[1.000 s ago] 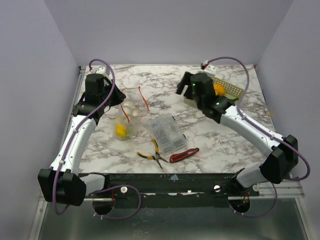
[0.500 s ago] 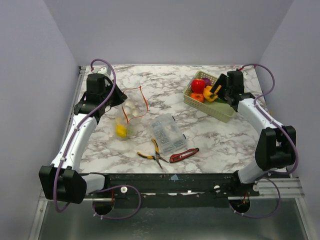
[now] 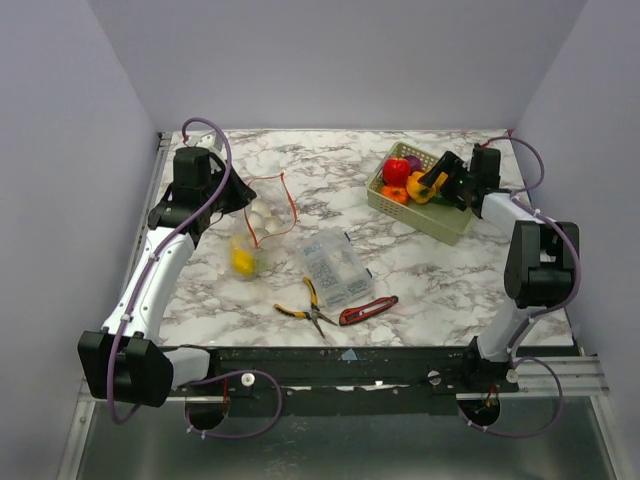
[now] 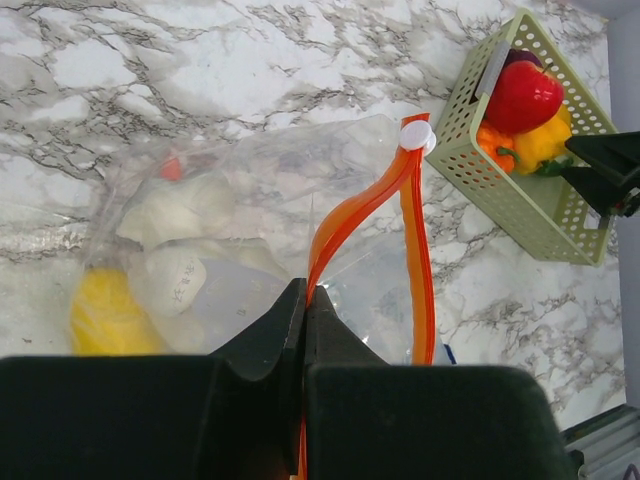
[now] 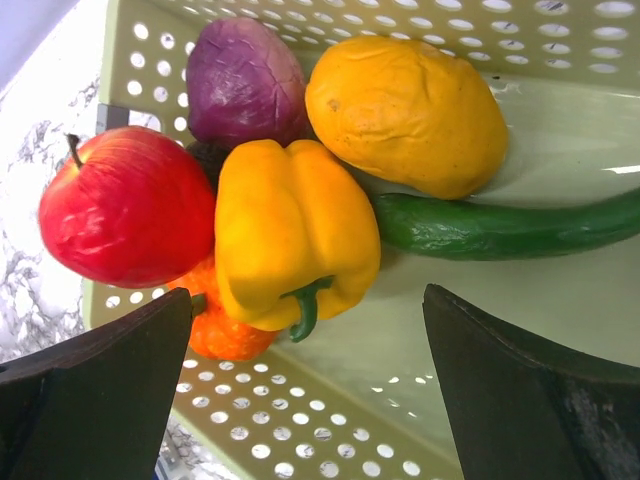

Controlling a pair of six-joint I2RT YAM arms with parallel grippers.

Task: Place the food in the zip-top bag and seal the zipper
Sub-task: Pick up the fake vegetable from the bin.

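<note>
The clear zip-top bag (image 3: 256, 226) lies at the left with white pieces and a yellow food (image 4: 105, 315) inside. Its orange-red zipper (image 4: 365, 205) stands open in a loop. My left gripper (image 4: 305, 300) is shut on the zipper strip and holds the mouth up. A green basket (image 3: 455, 222) at the right holds a red apple (image 5: 125, 210), a yellow pepper (image 5: 290, 235), a purple food (image 5: 245, 80), a yellow-orange fruit (image 5: 410, 110), a green cucumber (image 5: 500, 225) and an orange food (image 5: 220, 325). My right gripper (image 5: 310, 375) is open just above the basket, by the pepper.
A rigid clear compartment box (image 3: 336, 266) lies mid-table. Yellow-handled pliers (image 3: 303, 306) and a red-handled tool (image 3: 368, 309) lie near the front edge. The side walls stand close to both arms.
My right arm has swung from over the basket's left side to its right side, uncovering the food, and now points into the basket. The left gripper and bag have stayed put.
</note>
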